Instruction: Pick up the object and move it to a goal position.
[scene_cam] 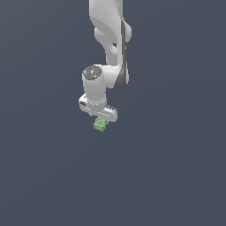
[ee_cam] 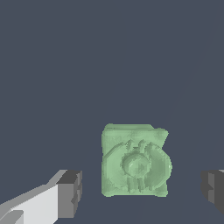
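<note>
Hand hung low over the dark grey surface, arm reaching down from the top of the exterior view, and the object sat right under it, peeking out just below the white hand body. Wrist view gave the key relation: the object lay between the two fingers, w/ clear gaps on both sides, so nothing was touching it. Fingers were spread wide, pads dark grey, one showing in full and the other only at the frame edge. The object looked a touch off-centre, closer to the fully visible finger than to the far-side one, but well inside the span.

Shape-wise it was a light-green blocky piece, roughly squarish, no strong long axis to speak of; a round raised boss w/ ridges sat on its upper face. Flat side walls seemed to face the pads, so a straight close looked workable, imo. Whether the pads were already down at the object's level, couldn't tell from these views.

No brand, label or readable writing anywhere. No goal marker visible either.
</note>
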`<state>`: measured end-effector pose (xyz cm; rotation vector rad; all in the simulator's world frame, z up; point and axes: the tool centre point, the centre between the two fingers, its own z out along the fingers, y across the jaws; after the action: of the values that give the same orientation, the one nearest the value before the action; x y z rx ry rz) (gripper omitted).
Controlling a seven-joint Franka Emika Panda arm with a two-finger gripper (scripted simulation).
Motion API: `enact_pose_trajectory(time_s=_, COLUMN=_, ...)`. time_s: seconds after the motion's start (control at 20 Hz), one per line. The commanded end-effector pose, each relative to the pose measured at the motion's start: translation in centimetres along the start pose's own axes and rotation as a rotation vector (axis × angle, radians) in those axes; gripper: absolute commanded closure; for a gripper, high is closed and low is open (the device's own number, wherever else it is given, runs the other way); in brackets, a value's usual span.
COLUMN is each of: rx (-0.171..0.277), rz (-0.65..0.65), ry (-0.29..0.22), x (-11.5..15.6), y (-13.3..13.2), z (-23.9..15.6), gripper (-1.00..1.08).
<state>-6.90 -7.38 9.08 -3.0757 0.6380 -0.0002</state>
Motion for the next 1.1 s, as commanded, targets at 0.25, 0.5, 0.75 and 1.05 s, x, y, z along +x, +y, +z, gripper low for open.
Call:
enact_pose_trajectory(time_s=0.25, rx=-0.001, rz=0.004, ry=0.0, x=-0.1, y=0.1, z=2.6, gripper=-0.92)
enact_pose_trajectory(time_s=0.5, rx=-0.001, rz=0.006, ry=0.0, x=-0.2, y=0.2, z=4.5, gripper=-0.92)
enact_pose_trajectory(time_s=0.75, rx=0.0, rz=0.007, ry=0.0, x=-0.1, y=0.2, z=5.0, gripper=1.08)
enact_pose_trajectory(time_s=1.05, rx=0.0, rz=0.007, ry=0.0, x=-0.1, y=0.2, z=5.0, gripper=1.08)
